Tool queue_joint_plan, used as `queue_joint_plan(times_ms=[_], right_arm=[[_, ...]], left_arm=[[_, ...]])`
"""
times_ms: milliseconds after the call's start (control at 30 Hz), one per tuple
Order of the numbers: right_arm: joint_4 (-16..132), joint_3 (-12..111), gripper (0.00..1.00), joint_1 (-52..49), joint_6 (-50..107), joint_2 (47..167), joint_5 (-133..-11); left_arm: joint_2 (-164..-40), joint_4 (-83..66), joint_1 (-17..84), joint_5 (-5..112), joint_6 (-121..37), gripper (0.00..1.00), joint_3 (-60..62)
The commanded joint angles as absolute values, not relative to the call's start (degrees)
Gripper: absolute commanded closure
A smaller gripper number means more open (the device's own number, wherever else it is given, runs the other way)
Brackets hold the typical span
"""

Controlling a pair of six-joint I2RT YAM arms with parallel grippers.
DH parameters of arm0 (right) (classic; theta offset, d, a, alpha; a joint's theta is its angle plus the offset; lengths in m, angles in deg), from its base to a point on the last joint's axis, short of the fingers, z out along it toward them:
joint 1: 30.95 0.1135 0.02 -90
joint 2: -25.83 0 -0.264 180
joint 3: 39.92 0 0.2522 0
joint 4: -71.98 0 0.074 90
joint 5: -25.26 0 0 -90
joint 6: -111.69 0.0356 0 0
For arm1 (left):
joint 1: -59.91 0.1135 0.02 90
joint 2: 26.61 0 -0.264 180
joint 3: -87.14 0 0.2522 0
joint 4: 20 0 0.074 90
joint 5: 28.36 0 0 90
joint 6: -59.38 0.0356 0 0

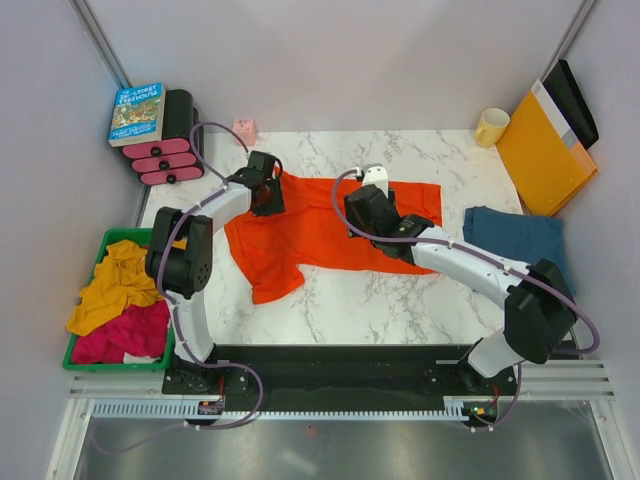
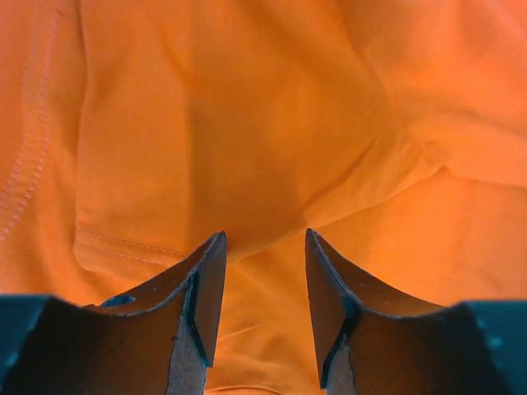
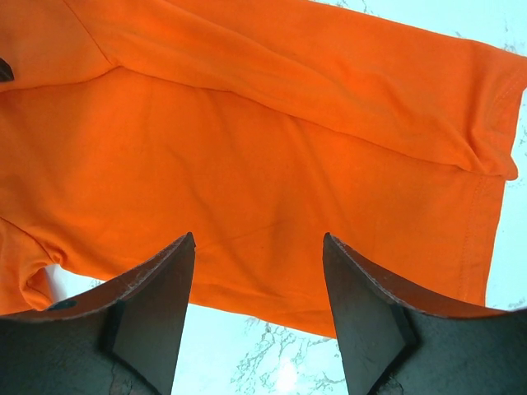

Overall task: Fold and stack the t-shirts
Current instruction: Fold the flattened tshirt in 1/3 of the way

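Observation:
The bright orange-red t-shirt (image 1: 310, 238) lies spread and rumpled on the marble table (image 1: 350, 310), one sleeve pointing toward the near left. The dark denim-blue t-shirt (image 1: 515, 238) lies folded to a rough square at the right. My left gripper (image 1: 268, 192) is open over the orange shirt's far left part; in the left wrist view (image 2: 265, 240) its fingers stand apart right above creased orange cloth (image 2: 247, 123). My right gripper (image 1: 364, 214) is open over the shirt's middle; in the right wrist view (image 3: 258, 240) it hovers over the shirt's edge (image 3: 272, 164), with marble showing below.
A green bin (image 1: 112, 236) with yellow and pink clothes stands at the left. A book (image 1: 137, 112) on a black box with pink drawers is at the back left. A yellow mug (image 1: 491, 127) and a stiff orange-yellow envelope (image 1: 545, 150) are at the back right.

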State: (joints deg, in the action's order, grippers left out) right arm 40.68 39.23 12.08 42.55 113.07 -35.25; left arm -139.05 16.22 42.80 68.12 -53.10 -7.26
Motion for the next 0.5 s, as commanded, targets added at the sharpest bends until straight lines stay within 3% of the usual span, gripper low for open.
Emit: queue_joint_plan(times_ms=[0,200,333,467], right_arm=[[41.87,42.13,0.29,12.21,42.51,114.60,-36.18],[41.96,42.48,0.29,12.21,42.61,115.48,-36.44],[41.96,42.22,0.29,12.21,42.69,115.22,-36.18],[41.87,41.52,0.29,12.21,42.52,114.87,-35.83]], left_arm=[[-138.40,13.98,42.77,66.04,-51.72,0.51,-6.16],[-141.04,13.81,42.86,65.95,-50.49,0.57,-8.18],[-143.06,14.59,42.86,64.90,-50.66,0.83,-10.11],[-143.42,14.77,42.86,65.33,-50.84,0.89,-10.47]])
